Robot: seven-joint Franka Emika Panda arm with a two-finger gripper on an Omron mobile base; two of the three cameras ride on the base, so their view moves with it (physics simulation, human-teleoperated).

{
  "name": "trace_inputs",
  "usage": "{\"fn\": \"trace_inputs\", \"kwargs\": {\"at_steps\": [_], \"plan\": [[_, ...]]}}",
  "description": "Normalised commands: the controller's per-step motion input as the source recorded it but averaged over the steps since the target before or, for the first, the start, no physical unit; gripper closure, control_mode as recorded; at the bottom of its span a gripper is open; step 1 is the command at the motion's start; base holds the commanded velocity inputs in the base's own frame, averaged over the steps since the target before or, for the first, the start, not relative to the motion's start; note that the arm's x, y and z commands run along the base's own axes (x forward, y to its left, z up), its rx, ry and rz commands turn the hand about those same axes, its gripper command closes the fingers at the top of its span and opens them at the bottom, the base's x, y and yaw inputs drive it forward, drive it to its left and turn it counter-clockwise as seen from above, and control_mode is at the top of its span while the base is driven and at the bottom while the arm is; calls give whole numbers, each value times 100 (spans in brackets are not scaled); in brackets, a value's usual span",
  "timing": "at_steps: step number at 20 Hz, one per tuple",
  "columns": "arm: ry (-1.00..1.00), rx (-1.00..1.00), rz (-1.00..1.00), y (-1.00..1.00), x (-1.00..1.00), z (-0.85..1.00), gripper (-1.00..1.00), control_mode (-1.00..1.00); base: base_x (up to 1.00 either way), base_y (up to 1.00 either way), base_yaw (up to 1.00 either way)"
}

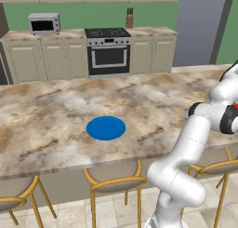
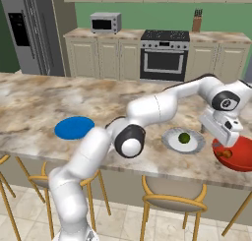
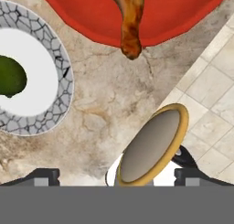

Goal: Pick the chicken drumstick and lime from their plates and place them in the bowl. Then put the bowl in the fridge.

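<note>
The red bowl [image 2: 240, 159] sits at the island counter's right end, near the front edge. The brown chicken drumstick [image 3: 130, 17] lies in the bowl [image 3: 82, 13], its thin end poking over the rim. On a white plate with a cracked grey rim [image 2: 195, 145], left of the bowl, rests the dark-green lime [image 2: 184, 137]. The lime [image 3: 9, 77] also shows on that plate [image 3: 55, 67] in the hand view. My gripper [image 2: 227, 139] hovers above the bowl's left rim, open, with nothing between its fingertips [image 3: 45, 176]. The blue plate [image 1: 106, 128] lies bare farther left. The grey fridge [image 2: 29, 33] stands at the back left.
Wooden-framed stools [image 3: 151, 145] stand under the counter's front edge, one directly below the hand. Behind the island are cabinets with a stove [image 2: 165, 55], a microwave [image 2: 105, 22] and a knife block [image 2: 197, 19]. My arm arches up over the counter, passing behind and above the lime's plate.
</note>
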Motion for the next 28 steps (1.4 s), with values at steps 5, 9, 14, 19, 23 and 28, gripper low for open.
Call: {"fn": "trace_inputs", "kwargs": {"at_steps": [5,9,14,19,23,28], "plan": [[-15,-31,-1,76,-4,-21,-100,-100,0,0,0],[0,-51,-5,67,6,-15,-100,-100,0,0,0],[17,-30,-2,39,22,-5,-100,-100,0,0,0],[27,0,0,22,27,1,-100,-100,0,0,0],[24,9,2,6,32,16,-100,-100,0,0,0],[28,11,14,-2,33,28,-100,-100,0,0,0]]}}
